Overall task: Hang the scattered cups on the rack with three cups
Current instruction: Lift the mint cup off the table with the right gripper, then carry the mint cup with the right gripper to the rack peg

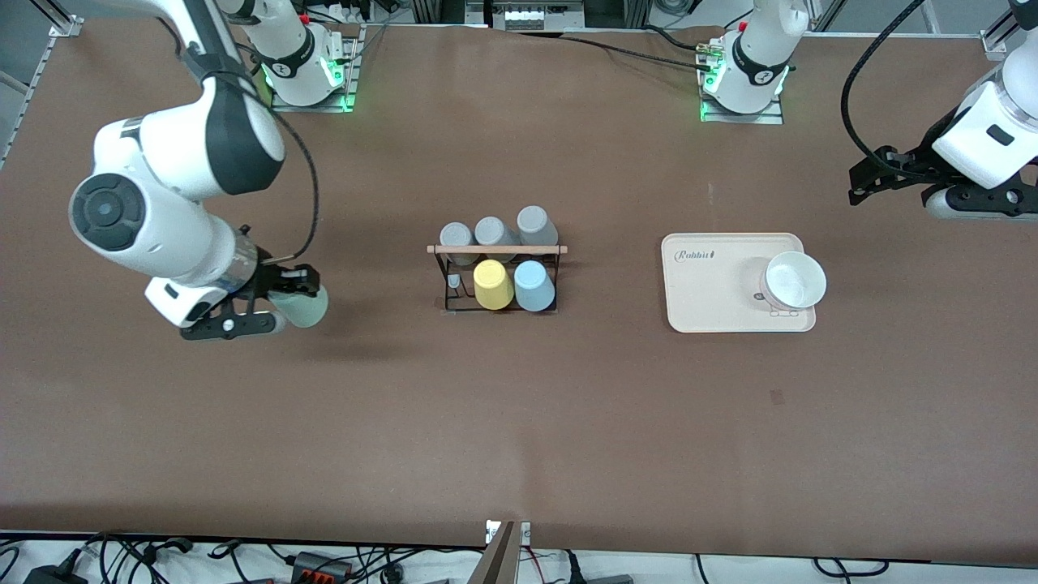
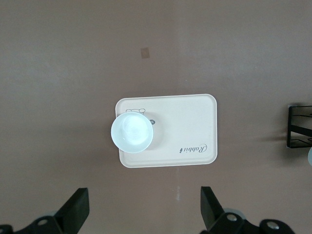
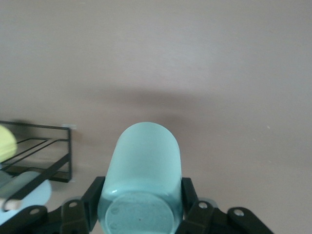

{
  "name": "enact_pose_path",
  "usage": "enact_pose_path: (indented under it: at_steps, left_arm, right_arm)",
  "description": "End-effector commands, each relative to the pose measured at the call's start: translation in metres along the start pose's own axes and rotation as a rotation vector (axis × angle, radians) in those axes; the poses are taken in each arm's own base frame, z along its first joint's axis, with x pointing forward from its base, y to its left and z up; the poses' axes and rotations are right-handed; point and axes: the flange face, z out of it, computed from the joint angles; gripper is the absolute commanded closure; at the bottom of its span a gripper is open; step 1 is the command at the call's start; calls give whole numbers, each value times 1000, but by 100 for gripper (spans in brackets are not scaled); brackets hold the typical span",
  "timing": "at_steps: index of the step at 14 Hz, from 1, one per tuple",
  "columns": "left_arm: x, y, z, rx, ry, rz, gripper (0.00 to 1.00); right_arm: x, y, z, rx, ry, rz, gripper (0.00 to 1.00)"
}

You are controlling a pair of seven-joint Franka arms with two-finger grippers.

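My right gripper [image 1: 292,302] is shut on the pale mint green cup [image 1: 306,307], held upside down over the table at the right arm's end, apart from the rack. In the right wrist view the mint cup [image 3: 144,165] fills the gap between the fingers [image 3: 95,197] of the right gripper [image 3: 141,197]. The black wire rack [image 1: 444,284] with its wooden rod [image 1: 496,249] stands mid-table. The light blue cup [image 1: 534,285] hangs on it beside a yellow cup [image 1: 493,284]. My left gripper [image 1: 869,182] waits open and empty; the left wrist view shows this gripper [image 2: 144,209] over a tray with a bowl.
Three grey cups [image 1: 493,234] hang on the rack's row farther from the front camera. A beige tray [image 1: 714,300] with a white bowl [image 1: 795,280] lies toward the left arm's end. The right wrist view shows the rack's corner [image 3: 48,146] close by.
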Motion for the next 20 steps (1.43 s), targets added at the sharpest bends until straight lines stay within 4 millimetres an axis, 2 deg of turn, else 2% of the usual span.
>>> enact_pose_path:
  at_steps: [1, 3, 5, 9, 11, 14, 20]
  left_arm:
    - [-2, -5, -1, 3, -2, 10, 0]
    - [-2, -5, -1, 3, -2, 10, 0]
    - [-1, -4, 0, 1, -3, 10, 0]
    - [-2, -2, -1, 2, 0, 14, 0]
    - [-1, 0, 0, 0, -2, 17, 0]
    - [-1, 3, 0, -4, -2, 22, 0]
    - [-1, 1, 0, -3, -2, 19, 0]
  right_arm:
    - [6, -45, -4, 1, 7, -46, 80]
    - [6, -71, -3, 6, 13, -82, 80]
    - [-5, -118, 7, -9, 9, -139, 80]
    - [-8, -164, 18, -34, 20, -176, 80]
    - [-8, -180, 27, -37, 16, -196, 80]
    - [-9, -194, 40, -42, 4, -215, 80]
    - [-12, -204, 55, -48, -17, -230, 80]
